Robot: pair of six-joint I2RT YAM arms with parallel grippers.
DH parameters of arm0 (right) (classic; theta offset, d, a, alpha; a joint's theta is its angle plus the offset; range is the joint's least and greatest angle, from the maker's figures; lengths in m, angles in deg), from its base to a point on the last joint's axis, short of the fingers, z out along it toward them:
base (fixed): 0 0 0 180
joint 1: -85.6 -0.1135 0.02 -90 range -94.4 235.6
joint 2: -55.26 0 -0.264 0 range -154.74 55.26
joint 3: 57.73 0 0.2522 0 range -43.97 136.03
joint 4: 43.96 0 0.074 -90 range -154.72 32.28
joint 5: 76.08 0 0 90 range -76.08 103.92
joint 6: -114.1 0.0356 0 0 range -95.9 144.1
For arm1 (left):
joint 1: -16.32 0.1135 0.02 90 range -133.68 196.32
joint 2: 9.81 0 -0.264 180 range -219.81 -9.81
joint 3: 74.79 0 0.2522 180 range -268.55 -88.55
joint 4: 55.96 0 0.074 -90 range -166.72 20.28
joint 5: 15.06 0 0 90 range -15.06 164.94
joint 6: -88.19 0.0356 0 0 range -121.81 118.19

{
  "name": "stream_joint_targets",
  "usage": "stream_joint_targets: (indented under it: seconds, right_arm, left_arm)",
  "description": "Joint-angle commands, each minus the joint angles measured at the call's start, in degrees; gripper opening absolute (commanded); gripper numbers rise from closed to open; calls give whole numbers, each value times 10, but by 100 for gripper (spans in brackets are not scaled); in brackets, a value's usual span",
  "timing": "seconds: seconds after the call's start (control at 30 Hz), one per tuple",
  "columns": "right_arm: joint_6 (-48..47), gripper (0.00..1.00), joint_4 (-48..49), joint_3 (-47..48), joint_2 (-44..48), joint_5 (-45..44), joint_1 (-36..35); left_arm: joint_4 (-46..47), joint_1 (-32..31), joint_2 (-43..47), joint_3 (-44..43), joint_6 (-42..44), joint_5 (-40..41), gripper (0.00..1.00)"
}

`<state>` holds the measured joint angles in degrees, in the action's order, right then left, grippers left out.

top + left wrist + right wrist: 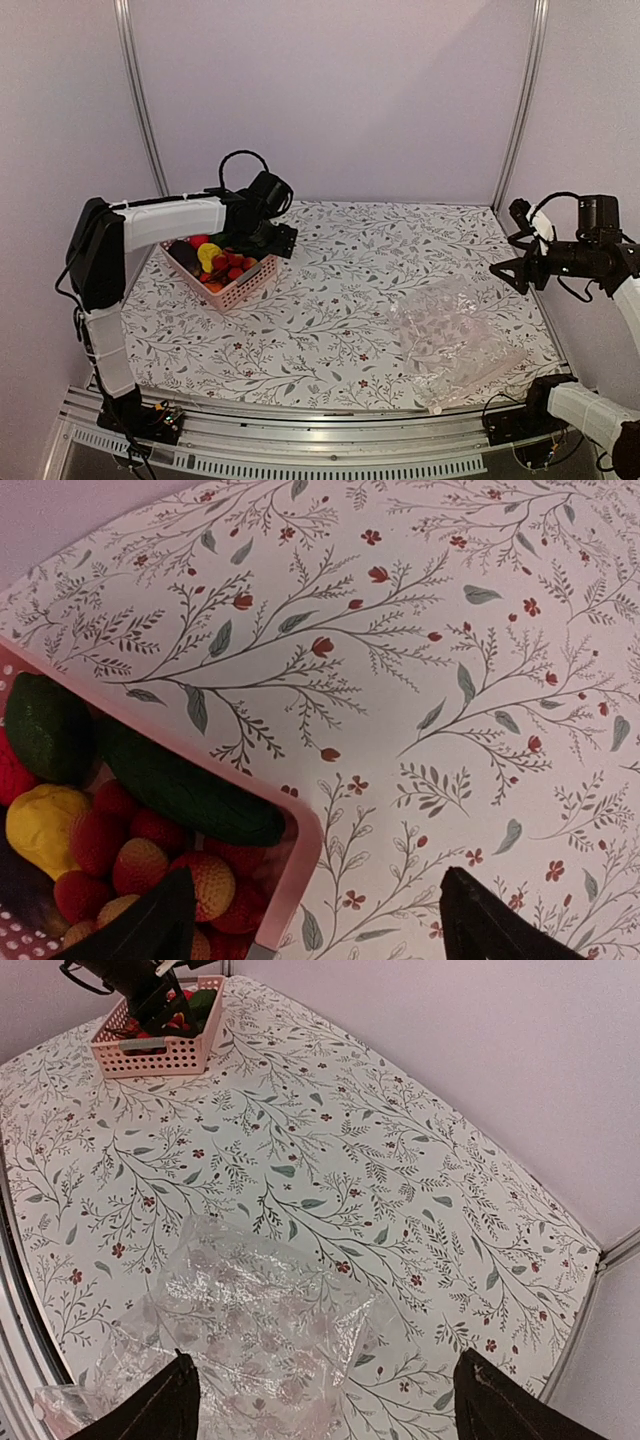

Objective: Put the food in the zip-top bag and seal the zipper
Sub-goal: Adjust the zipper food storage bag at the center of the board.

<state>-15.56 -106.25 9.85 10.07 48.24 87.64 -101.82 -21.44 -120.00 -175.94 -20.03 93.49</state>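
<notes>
The food [215,262] is a heap of red berries with yellow, green and dark pieces in a pink lattice basket [243,286] at the back left. My left gripper [272,236] hangs open above the basket's far right corner. In the left wrist view one finger is over the berries [150,865] and the other over the cloth, with the basket rim [303,848] between them. The clear zip-top bag [450,335] lies crumpled at the front right, its pale zipper [480,380] along the near edge. My right gripper [522,258] is open and high above the bag [250,1310].
A floral tablecloth [330,300] covers the table. Metal frame posts [140,100] stand at the back corners against pale walls. A metal rail [300,455] runs along the near edge. In the right wrist view the basket [155,1045] is far off at the top left.
</notes>
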Motion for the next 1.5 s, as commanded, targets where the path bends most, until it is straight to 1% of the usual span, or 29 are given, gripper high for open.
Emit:
stream_joint_targets:
  seconds: [0.0,0.1,0.27,0.43,0.57,0.67,0.87,1.03,1.1,1.2,1.3,1.37,1.43,1.47]
  right_arm:
    - [63,86,93,-32,-22,76,2]
    - [92,87,149,-68,-25,81,2]
    - [165,87,255,-138,-10,62,2]
    - [182,88,271,-146,10,41,2]
    - [187,88,274,-151,18,33,2]
    - [185,89,275,-152,20,32,2]
    - [183,89,273,-154,13,28,2]
    - [182,89,273,-154,10,36,2]
    - [182,89,272,-152,5,39,1]
    - [182,89,271,-150,0,43,1]
    - [178,89,272,-149,-2,41,1]
    - [177,89,270,-150,-2,40,0]
    - [176,89,268,-150,-1,46,0]
    - [173,89,265,-150,-1,51,0]
  left_arm:
    - [-12,25,-33,-30,8,-29,82]
    - [-13,28,-41,-28,8,-37,78]
    - [-7,28,-42,-11,14,-65,74]
    - [1,17,-39,9,22,-99,73]
    - [4,2,-44,23,29,-103,72]
    - [3,-21,-32,37,29,-101,70]
    - [12,-127,40,118,44,-91,70]
    - [-2,-179,134,230,-7,-61,71]
    - [-9,-198,178,253,-18,-44,72]
    - [-8,-213,237,257,-14,-19,76]
    - [24,-214,276,249,7,-12,78]
    - [56,-213,294,248,24,-4,80]
    - [79,-206,298,244,28,20,81]
    - [83,-203,293,234,31,26,79]
